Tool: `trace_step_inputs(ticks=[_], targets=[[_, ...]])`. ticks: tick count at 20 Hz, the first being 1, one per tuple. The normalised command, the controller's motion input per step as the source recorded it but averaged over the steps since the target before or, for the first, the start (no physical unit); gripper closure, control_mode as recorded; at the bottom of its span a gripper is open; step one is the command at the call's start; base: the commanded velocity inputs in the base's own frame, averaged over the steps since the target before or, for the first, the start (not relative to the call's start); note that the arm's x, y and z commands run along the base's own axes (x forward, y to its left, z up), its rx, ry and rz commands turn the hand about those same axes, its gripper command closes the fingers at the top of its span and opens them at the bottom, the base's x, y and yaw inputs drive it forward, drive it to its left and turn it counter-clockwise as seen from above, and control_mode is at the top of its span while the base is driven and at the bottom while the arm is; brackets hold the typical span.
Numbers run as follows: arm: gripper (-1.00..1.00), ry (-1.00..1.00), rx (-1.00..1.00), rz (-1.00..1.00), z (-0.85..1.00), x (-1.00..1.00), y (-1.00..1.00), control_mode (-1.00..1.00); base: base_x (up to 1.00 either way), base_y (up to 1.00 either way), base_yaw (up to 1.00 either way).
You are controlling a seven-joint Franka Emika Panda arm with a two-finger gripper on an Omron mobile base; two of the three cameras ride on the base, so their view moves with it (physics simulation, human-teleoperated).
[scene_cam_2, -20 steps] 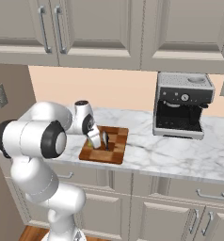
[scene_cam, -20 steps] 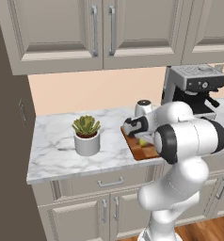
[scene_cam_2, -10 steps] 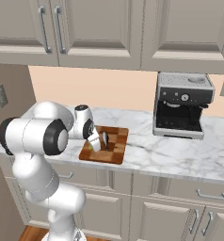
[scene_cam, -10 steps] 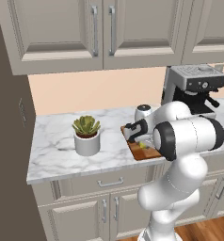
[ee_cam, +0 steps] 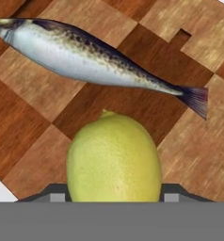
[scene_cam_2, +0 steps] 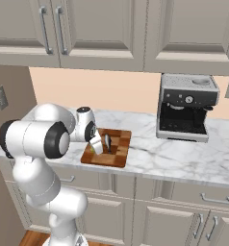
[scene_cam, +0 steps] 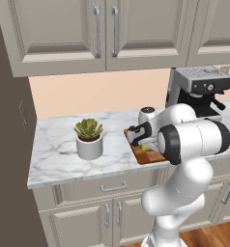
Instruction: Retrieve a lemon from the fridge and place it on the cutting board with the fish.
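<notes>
Lowered onto the cutting board [ee_cam: 189, 61], yellow-green lemon [ee_cam: 114, 160] beside fish [ee_cam: 85, 56].

No readable text, labels, brands or numbers anywhere.
The silver-and-black espresso machine [scene_cam_2: 186, 106] has round dials on its front, but nothing on them can be read; its face is too small to make out any marking. Grey panelled wall cabinets [scene_cam: 102, 34] are plain.

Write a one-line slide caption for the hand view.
Lemon between the gripper fingers, above the checkered cutting board, fish just beyond.
</notes>
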Motion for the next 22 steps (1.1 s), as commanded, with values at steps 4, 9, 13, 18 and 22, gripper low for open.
trace_step_inputs(ticks=[4, 9, 13, 18, 22], targets=[[-1.0, 0.0, -0.01, 0.0, 0.08, 0.0, 0.0, -1.0, 0.0, 0.0, 0.0], [-1.0, 0.0, -0.02, 0.0, 0.05, -0.02, 0.0, -1.0, 0.0, 0.0, 0.0], [-1.0, 0.0, 0.0, 0.0, 0.23, -0.41, -0.03, -1.0, 0.0, 0.0, 0.0], [-1.0, 0.0, -0.01, 0.0, 0.54, -0.45, 0.0, -1.0, 0.0, 0.0, 0.0], [-1.0, 0.0, 0.0, 0.0, 0.5, -0.36, -0.06, -1.0, 0.0, 0.0, 0.0]])
